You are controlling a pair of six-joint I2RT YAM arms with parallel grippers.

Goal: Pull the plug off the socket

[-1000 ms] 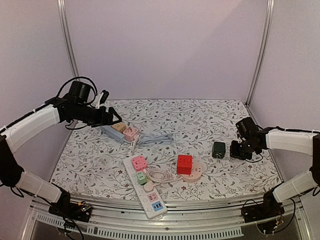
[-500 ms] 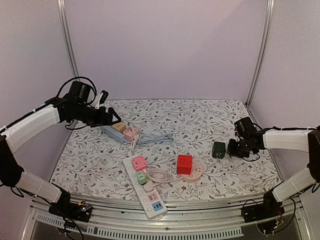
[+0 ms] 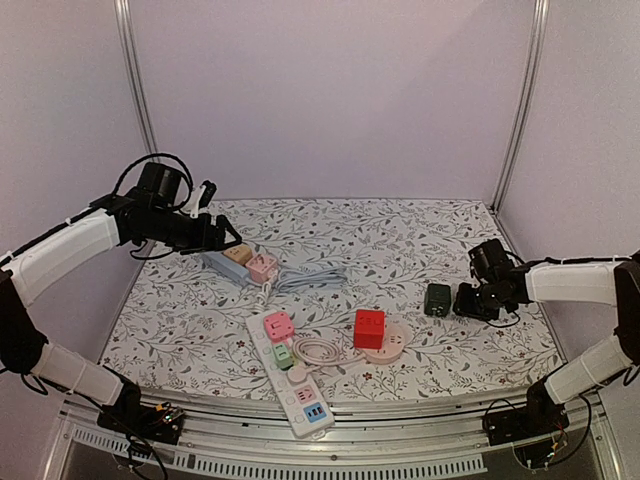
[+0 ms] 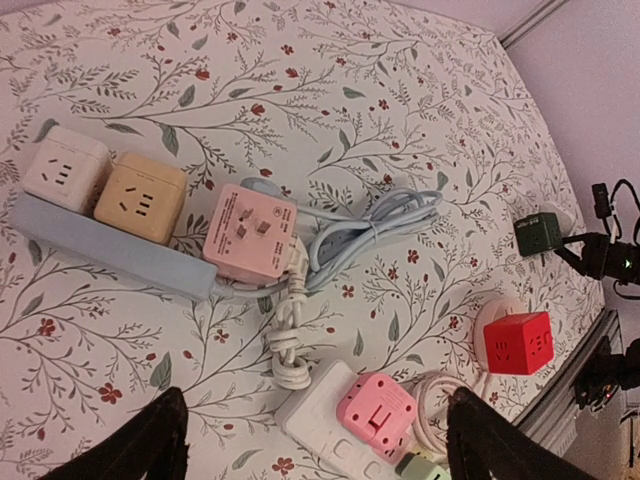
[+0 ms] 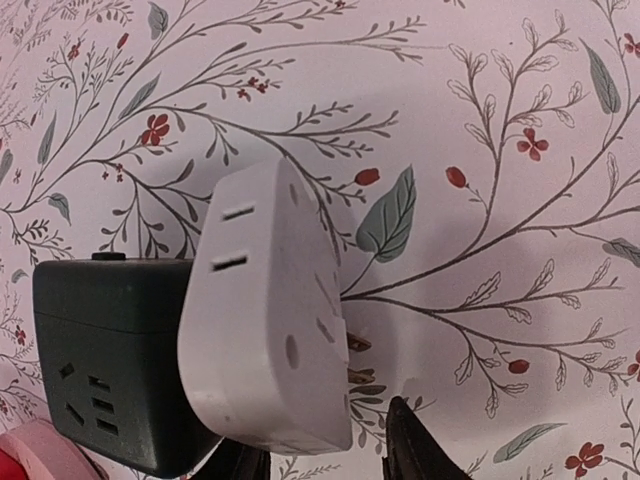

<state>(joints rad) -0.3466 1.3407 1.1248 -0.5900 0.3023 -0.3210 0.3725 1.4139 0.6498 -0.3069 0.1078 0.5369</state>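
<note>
The white plug [image 5: 265, 310] lies on the table [image 5: 520, 90], at about 3 o'clock of the work area in the top view. In the right wrist view it leans against the dark green socket cube [image 5: 105, 360], which sits at its 9 o'clock. The metal prongs [image 5: 355, 360] are bared on the plug's 3 o'clock side, so the pull itself is judged done and the step in hand is taken to be the letting-go.

The right fingers [image 5: 410, 450] are parted at the plug's 6 o'clock edge. A gap is visible beside the one at 5 o'clock, so the plug is read as released. Light contact by the other finger, cut off at the bottom of the frame, cannot be ruled out. The left fingers [image 4: 150, 450] are spread wide and hold nothing, hovering above the blue power strip [image 4: 110, 255] at the table's 10 o'clock.

For a clean release, the right fingers should be opened wider before the arm is moved, so that the plug is not dragged. The withdrawal is best made straight back, away from the cube. The prongs should be kept clear of the fingertips. Since the plug is propped on the cube, it may settle flat once let go, so room should be left for that.
</note>
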